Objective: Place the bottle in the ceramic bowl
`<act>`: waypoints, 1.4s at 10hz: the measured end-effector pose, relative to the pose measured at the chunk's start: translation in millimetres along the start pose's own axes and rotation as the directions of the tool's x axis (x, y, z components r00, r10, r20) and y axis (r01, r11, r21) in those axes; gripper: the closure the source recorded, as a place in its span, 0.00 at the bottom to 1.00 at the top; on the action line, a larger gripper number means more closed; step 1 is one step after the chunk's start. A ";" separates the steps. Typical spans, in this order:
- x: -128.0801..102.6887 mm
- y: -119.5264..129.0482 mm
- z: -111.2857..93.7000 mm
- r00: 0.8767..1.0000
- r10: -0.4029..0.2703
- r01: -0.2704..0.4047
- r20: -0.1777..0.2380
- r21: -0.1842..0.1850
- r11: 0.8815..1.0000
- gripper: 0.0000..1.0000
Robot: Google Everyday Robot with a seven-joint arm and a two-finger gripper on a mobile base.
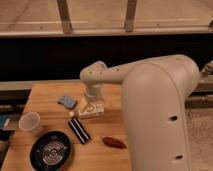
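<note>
The pale cream bottle point(91, 111) lies on its side on the wooden table point(50, 92), white cap toward the left. My gripper point(90, 104) hangs straight down from the white arm, right over the bottle. The black ceramic bowl point(50, 150) with pale rings sits at the table's front left, well apart from the bottle and gripper.
A black striped block point(79, 130) lies just in front of the bottle. A whitish cup point(30, 123) stands at the left, a blue sponge-like item point(66, 102) behind-left of the bottle, a reddish-brown item point(114, 142) at the front. The arm's large white body point(160, 115) fills the right side.
</note>
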 end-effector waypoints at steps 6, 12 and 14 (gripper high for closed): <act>-14.2 0.8 27.0 0.982 -0.089 0.093 -0.164 0.019 0.995 0.20; -16.0 -10.1 54.7 0.965 -0.149 0.139 -0.217 -0.061 0.988 0.20; -12.7 -10.6 63.4 0.957 -0.171 0.155 -0.236 -0.084 0.984 0.21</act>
